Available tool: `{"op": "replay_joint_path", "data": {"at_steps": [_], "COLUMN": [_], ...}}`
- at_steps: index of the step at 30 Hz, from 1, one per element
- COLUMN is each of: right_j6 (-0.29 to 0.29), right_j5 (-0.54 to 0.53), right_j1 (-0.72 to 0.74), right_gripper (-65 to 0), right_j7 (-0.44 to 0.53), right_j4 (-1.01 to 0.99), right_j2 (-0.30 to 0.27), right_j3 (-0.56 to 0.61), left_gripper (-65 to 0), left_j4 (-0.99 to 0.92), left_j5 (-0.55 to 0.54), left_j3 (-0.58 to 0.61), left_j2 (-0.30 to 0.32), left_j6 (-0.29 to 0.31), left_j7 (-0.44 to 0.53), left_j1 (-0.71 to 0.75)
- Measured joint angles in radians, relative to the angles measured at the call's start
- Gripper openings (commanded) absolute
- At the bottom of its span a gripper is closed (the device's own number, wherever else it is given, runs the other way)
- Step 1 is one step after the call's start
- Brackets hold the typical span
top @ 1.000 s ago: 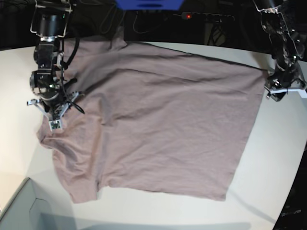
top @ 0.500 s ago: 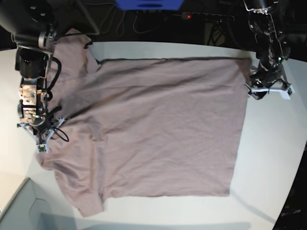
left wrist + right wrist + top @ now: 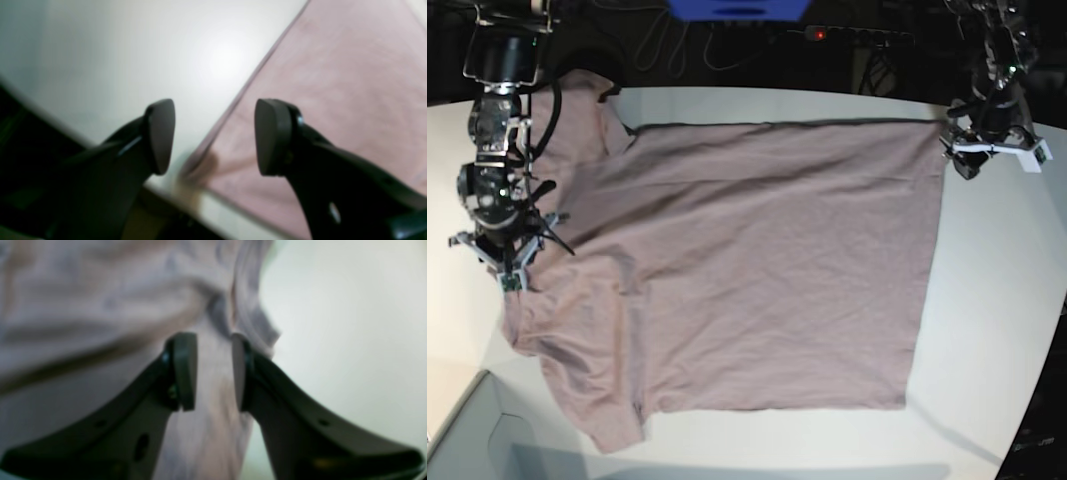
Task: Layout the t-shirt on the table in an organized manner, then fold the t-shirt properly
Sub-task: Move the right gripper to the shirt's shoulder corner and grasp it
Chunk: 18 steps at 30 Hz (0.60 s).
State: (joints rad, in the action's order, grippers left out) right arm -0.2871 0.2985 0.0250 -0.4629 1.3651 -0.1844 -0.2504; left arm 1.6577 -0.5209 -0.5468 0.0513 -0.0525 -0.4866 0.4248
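The mauve t-shirt (image 3: 757, 260) lies spread flat on the white table (image 3: 997, 300), hem toward the right and sleeves toward the left. My right gripper (image 3: 507, 272) stands over the shoulder and sleeve at the left. In its wrist view the right gripper (image 3: 211, 371) is open by a narrow gap, with a blurred fold of t-shirt (image 3: 100, 290) showing between the pads. My left gripper (image 3: 972, 158) hangs at the far hem corner. Its wrist view shows the left gripper (image 3: 213, 136) open and empty, above the t-shirt (image 3: 333, 83) edge and the bare table (image 3: 133, 50).
A grey box corner (image 3: 467, 440) sits at the bottom left. Behind the table lie cables, a power strip with a red light (image 3: 857, 35) and a blue object (image 3: 737, 8). The table's curved edge (image 3: 1037, 400) runs down the right side.
The shirt was drawn out straight and now lies flat. My right gripper's jaws have parted. My left gripper has moved back toward the far hem corner.
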Motion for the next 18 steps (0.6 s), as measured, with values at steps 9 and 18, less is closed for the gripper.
{"op": "replay_joint_path", "data": {"at_steps": [9,18], "right_j6": [-0.003,-0.002], "right_j5": [-0.006,-0.002], "right_j1": [-0.288,-0.459], "right_gripper": [-33.5,-33.1], "right_j7": [-0.027,-0.028], "right_j4": [0.364,0.488], "right_j2": [0.151,0.199], "right_j3": [-0.052,-0.089], "left_gripper": [-27.5,-28.0], "left_j4": [-0.114,-0.179], "left_j5": [0.006,0.011], "left_j3": [0.026,0.111], "left_j2": [0.001,0.019], "left_j6": [0.0,0.008], "left_j7": [0.006,0.041], "left_j1": [-0.007,-0.021]}}
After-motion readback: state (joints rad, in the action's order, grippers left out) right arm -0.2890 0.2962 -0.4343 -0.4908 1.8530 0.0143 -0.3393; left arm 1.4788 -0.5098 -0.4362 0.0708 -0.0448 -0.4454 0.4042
